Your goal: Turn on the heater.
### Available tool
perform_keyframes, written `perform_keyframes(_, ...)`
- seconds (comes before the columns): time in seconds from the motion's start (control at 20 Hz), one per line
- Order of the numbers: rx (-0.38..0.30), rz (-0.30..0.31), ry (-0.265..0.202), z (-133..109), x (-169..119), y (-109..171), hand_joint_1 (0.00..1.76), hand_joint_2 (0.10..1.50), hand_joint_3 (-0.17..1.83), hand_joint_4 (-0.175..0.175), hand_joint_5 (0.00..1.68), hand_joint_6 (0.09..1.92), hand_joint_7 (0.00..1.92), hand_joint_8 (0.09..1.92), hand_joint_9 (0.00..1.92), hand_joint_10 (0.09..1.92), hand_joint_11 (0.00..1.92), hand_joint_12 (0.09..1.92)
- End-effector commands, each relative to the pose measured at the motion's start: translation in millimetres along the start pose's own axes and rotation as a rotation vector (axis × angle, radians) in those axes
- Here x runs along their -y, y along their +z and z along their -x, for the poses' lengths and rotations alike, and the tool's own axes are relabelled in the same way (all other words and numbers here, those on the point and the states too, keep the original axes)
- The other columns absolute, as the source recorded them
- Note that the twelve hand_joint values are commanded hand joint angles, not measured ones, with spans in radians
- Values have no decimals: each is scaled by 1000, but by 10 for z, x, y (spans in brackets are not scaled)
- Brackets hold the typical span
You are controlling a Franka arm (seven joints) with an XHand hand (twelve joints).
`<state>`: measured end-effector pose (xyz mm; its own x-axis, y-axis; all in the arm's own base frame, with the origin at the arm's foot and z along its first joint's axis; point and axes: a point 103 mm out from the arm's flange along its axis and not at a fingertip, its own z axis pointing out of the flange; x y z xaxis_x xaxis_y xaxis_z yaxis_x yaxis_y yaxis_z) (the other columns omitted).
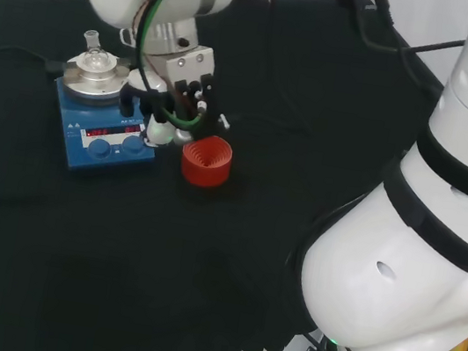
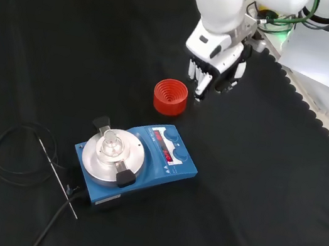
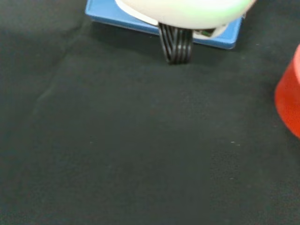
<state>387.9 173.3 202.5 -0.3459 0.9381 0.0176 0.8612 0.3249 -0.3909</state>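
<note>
The heater [image 2: 173, 163] is a blue hotplate with two knobs and a red lit display on its front; a small clear glass flask [image 2: 110, 145] stands on its round metal plate. In the head view the heater [image 1: 102, 139] is at the left, with the flask [image 1: 93, 55] on top. The hand [image 2: 216, 65] hangs over the cloth beyond the heater, just right of the red ribbed ring [image 2: 170, 97]. Its fingers are curled and hold nothing, with one dark finger [image 2: 200, 92] pointing down. In the head view the hand [image 1: 175, 99] is at the heater's right edge. The wrist view shows the heater's blue edge [image 3: 220, 40].
The red ribbed ring [image 1: 207, 161] stands bare between hand and heater, also at the wrist view's edge [image 3: 290, 105]. A black cable coil [image 2: 12, 157] and a thin metal rod [image 2: 56, 174] lie left of the heater. White paper [image 2: 320, 55] lies off the cloth's far right.
</note>
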Motion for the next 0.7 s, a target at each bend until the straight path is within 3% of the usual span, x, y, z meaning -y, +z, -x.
perform_keyframes(0.05, 34, -80, -26, -292, -218, 91, 1326, 776, 825, -82, 399, 855, 1351, 1528, 1413, 1329, 1099, 1091)
perform_keyframes(0.25, 31, -106, -34, -322, -319, 107, 1400, 748, 929, -63, 292, 853, 1384, 1651, 1440, 1453, 1034, 1275)
perform_keyframes(0.7, 17, -142, -30, -276, -510, 214, 1407, 719, 997, -46, 245, 769, 1397, 1674, 1448, 1480, 1028, 1319)
